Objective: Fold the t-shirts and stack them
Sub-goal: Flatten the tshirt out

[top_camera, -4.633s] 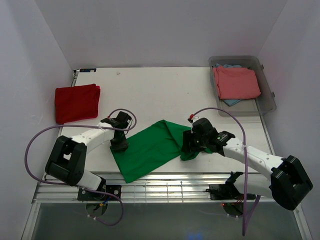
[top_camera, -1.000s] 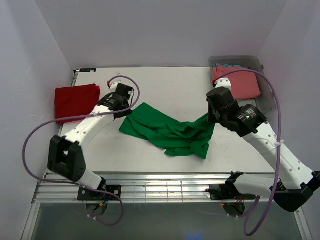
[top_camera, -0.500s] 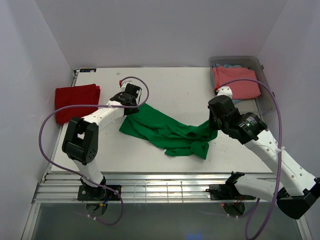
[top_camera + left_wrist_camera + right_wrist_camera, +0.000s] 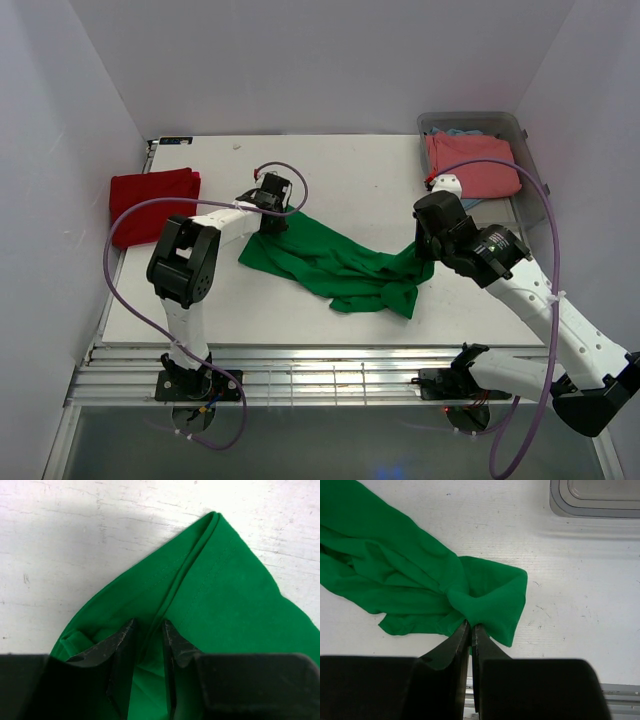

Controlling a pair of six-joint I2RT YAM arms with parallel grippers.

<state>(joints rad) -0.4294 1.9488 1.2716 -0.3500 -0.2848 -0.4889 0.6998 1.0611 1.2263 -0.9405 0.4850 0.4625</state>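
Green tee bunched mid-counter, right pincer pinching one end, left closing on the other.
Top view: green t-shirt (image 4: 335,262) looks limp and light; best taken at hems or corners. Left wrist: left pincer (image 4: 146,630) part-open, fingers (image 4: 122,650) straddling a fold by the hem. Right wrist: right pincer (image 4: 470,628) clenched on bunched cloth.

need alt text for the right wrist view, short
The right tool, shut, pinches a bunched fold of the bright green t-shirt, which trails crumpled to the upper left across the white table. A corner of the clear plastic bin shows at top right.
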